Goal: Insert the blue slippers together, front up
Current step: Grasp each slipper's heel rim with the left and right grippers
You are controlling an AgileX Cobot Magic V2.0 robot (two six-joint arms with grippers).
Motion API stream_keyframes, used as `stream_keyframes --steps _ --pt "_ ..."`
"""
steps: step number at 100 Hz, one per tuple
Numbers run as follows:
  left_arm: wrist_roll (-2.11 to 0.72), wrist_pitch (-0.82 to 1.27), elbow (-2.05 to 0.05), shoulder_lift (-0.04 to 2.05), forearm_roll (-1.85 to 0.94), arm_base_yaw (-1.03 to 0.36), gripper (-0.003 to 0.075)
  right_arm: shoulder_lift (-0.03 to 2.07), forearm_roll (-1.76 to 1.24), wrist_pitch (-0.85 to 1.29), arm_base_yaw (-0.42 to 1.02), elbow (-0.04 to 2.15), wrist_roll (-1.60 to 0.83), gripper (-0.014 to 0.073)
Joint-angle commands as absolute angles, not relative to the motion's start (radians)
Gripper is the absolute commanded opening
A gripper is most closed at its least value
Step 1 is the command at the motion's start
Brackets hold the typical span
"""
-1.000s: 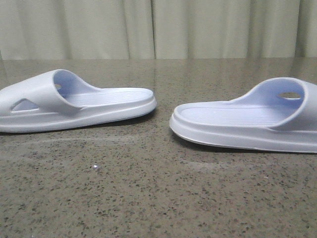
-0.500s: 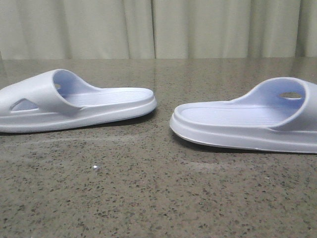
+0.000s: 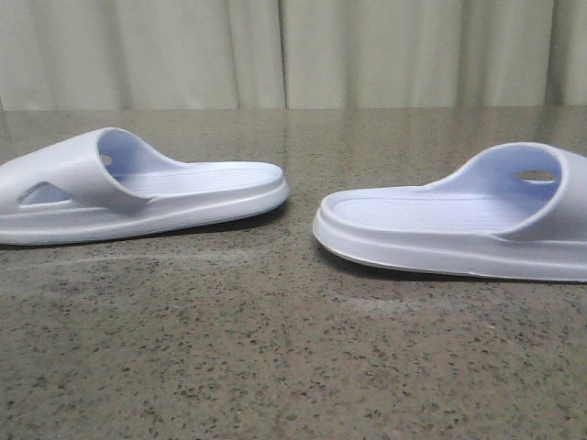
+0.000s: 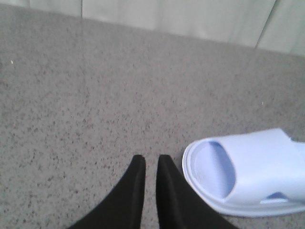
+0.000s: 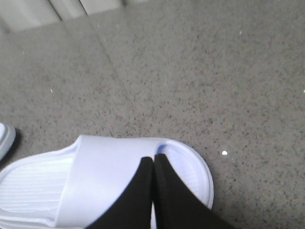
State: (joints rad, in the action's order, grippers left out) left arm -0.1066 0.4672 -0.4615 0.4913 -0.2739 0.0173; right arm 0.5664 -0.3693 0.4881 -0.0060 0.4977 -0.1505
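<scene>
The two blue slippers lie flat on the table, soles down, heels facing each other. In the front view the left slipper (image 3: 138,188) has its strap at the far left, and the right slipper (image 3: 459,229) has its strap at the far right. Neither gripper shows in that view. My left gripper (image 4: 151,160) hangs over bare table just beside the left slipper's toe (image 4: 248,171), its fingers a narrow gap apart with nothing between them. My right gripper (image 5: 153,158) is shut, fingertips together, above the toe edge of the right slipper's strap (image 5: 95,176).
The table (image 3: 293,367) is dark speckled stone. Pale curtains (image 3: 293,55) hang behind its far edge. A sliver of the other slipper (image 5: 5,138) shows at the edge of the right wrist view.
Both slippers lie where they were. A small bright speck on the table near the front has gone.
</scene>
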Motion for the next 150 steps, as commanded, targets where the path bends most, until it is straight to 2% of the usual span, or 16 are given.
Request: stream_keyframes --steps 1,19,29,32,41,54,62,75,84,116,135,150 --pt "-0.105 0.481 -0.511 0.544 -0.271 0.019 0.0016 0.621 -0.352 0.502 -0.009 0.57 -0.166 -0.0078" --pt "-0.109 0.568 -0.554 0.618 -0.274 0.019 0.0017 0.637 -0.343 0.591 -0.009 0.613 -0.166 -0.0048" --pt "-0.183 0.591 -0.587 0.667 -0.341 0.019 0.003 0.637 -0.337 0.62 -0.009 0.63 -0.166 0.0076" --pt "-0.226 0.598 -0.598 0.681 -0.381 0.019 0.0045 0.639 -0.337 0.625 -0.009 0.632 -0.166 0.0126" --pt "-0.328 0.616 -0.619 0.721 -0.527 0.019 0.012 0.645 -0.332 0.634 -0.009 0.641 -0.166 0.0204" --pt "-0.424 0.648 -0.645 0.775 -0.64 0.019 0.0257 0.66 -0.285 0.646 -0.011 0.643 -0.166 0.0208" --pt "-0.423 0.67 -0.66 0.797 -0.639 0.019 0.03 0.684 -0.241 0.666 -0.027 0.643 -0.162 0.0209" --pt "-0.423 0.67 -0.669 0.812 -0.653 0.019 0.0301 0.732 -0.239 0.682 -0.092 0.643 -0.162 0.0211" --pt "-0.423 0.659 -0.67 0.817 -0.663 0.019 0.0301 0.769 -0.239 0.689 -0.119 0.643 -0.162 0.0248" --pt "-0.425 0.647 -0.67 0.873 -0.664 0.019 0.03 0.915 -0.253 0.71 -0.123 0.698 -0.168 0.0268" --pt "-0.45 0.637 -0.67 0.907 -0.674 0.019 0.03 0.982 -0.381 0.725 -0.144 0.721 -0.278 0.0268" --pt "-0.452 0.628 -0.67 0.91 -0.674 0.019 0.03 1.003 -0.551 0.78 -0.254 0.725 -0.414 0.0268"
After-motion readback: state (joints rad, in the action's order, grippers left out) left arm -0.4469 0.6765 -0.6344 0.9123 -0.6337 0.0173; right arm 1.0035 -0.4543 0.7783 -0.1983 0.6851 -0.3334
